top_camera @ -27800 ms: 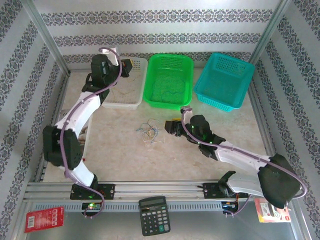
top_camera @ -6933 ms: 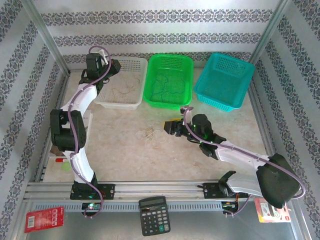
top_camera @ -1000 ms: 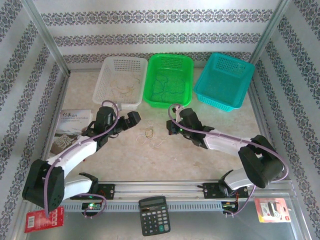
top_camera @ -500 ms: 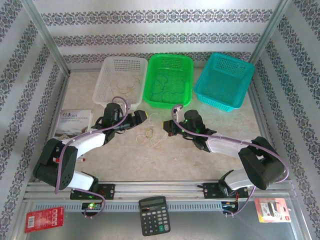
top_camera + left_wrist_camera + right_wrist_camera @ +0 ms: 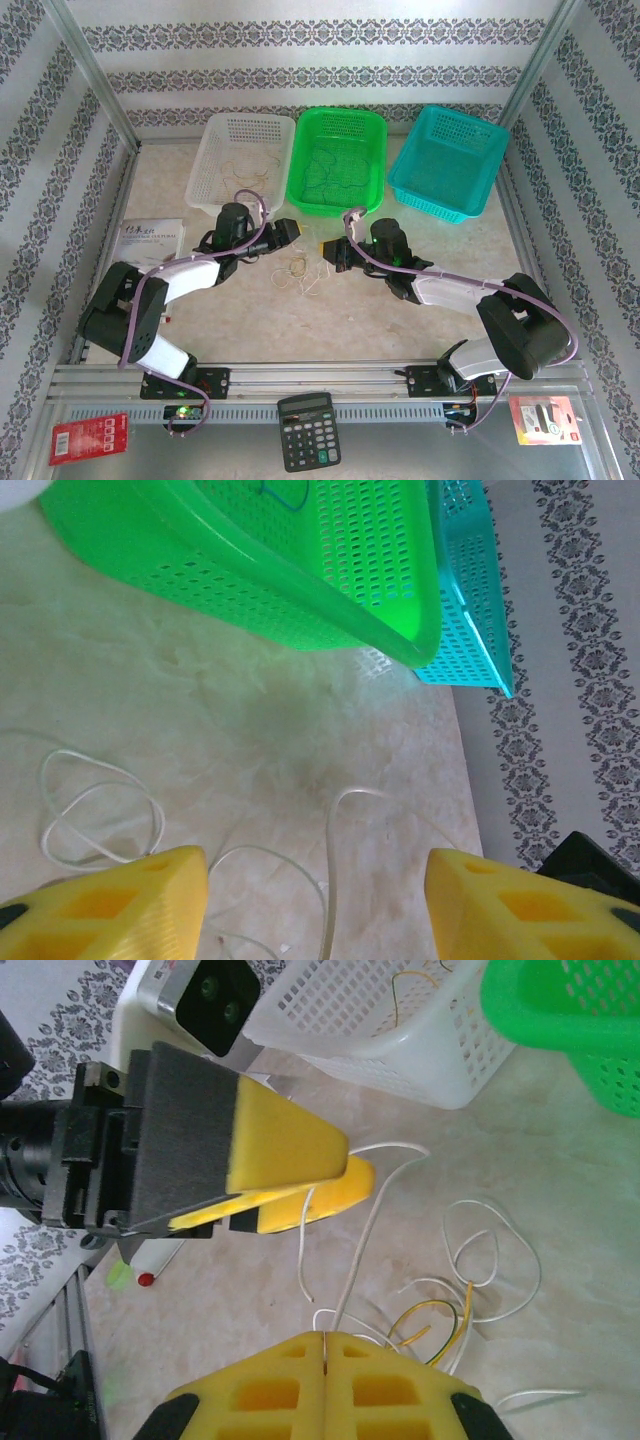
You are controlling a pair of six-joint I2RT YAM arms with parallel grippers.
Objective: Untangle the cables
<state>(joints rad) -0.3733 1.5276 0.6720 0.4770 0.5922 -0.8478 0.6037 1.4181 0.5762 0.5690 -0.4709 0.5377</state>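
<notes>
Altogether three baskets (image 5: pixel 448 150), one cable tangle (image 5: pixel 300 270)

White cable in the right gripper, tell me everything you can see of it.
The white cable is a very thin, whitish, plastic-looking strand. One part is pinched in the shut jaws of the right gripper. From there it curves away to the left gripper, passing between its open jaws; whether it touches them I cannot tell. Further loose cables, white and yellow, lie curled beside it on the beige table.
</notes>
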